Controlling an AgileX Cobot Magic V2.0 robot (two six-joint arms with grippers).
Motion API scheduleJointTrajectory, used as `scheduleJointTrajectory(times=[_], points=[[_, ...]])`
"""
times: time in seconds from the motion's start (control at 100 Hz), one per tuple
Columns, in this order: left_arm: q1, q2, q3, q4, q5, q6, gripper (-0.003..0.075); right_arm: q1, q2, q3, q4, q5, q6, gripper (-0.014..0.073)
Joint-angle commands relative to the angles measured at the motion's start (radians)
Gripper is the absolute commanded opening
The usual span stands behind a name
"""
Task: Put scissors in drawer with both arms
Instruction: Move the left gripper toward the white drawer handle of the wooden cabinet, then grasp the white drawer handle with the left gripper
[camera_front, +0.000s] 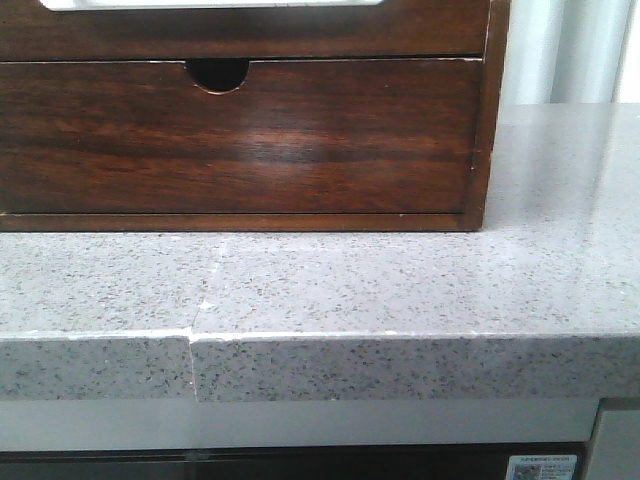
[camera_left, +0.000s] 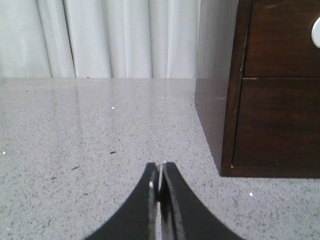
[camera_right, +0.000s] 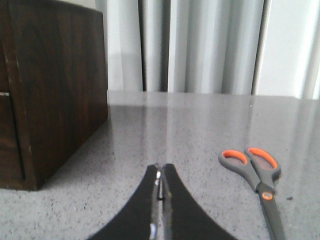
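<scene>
- Front view shows the dark brown cabinet (camera_front: 240, 120) standing on the speckled grey surface (camera_front: 400, 290). The lower drawer front, with its small half-round notch (camera_front: 217, 75), sits flush and closed.
- At the very top edge, a sliver of the drawer (camera_front: 250, 40) with the long white cutout appears; it too looks pushed in.
- Right wrist view: the scissors (camera_right: 257, 177), grey with orange-lined handles, lie flat on the surface, well apart from the cabinet, off to one side of the right tool (camera_right: 159, 187).
- Both the right tool and the left tool (camera_left: 160, 182) have their fingers pressed together, holding nothing.
- Judging by this, nothing is done yet: opening the drawer, picking up the scissors, placing them and closing all remain.
</scene>
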Motion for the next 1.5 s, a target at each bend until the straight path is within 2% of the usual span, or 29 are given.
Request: scheduleJointTrajectory(times=[0.0,0.15,0.28,0.47,0.64,0.77,1.04,1.49], points=[[-0.004,-0.029,0.032,-0.010,-0.125,-0.008,-0.0020,0.002,-0.022,0.009,0.014,-0.114,-0.008,-0.0069],[-0.004,-0.027,-0.020,-0.135,-0.135,-0.008,-0.0020,0.002,-0.022,-0.049,0.073,-0.115,-0.008,-0.0069],[-0.004,-0.011,-0.124,-0.178,-0.065,-0.008,-0.0020,0.002,0.007,-0.152,0.077,-0.086,-0.008,-0.0069],[-0.004,0.077,-0.319,-0.176,0.093,-0.008,-0.0020,0.002,0.149,-0.348,0.070,0.084,-0.008,-0.0069],[-0.004,0.216,-0.488,-0.169,0.265,0.012,-0.0020,0.002,0.325,-0.505,0.008,0.285,-0.008,-0.0069],[-0.004,0.319,-0.584,-0.150,0.360,0.012,-0.0020,0.002,0.447,-0.575,-0.024,0.352,-0.008,-0.0069],[-0.004,0.419,-0.605,-0.143,0.368,0.012,-0.0020,0.002,0.596,-0.591,-0.042,0.366,-0.008,-0.0069],[-0.004,0.423,-0.605,-0.150,0.368,0.012,-0.0020,0.002,0.695,-0.591,-0.042,0.366,-0.008,-0.0069]])
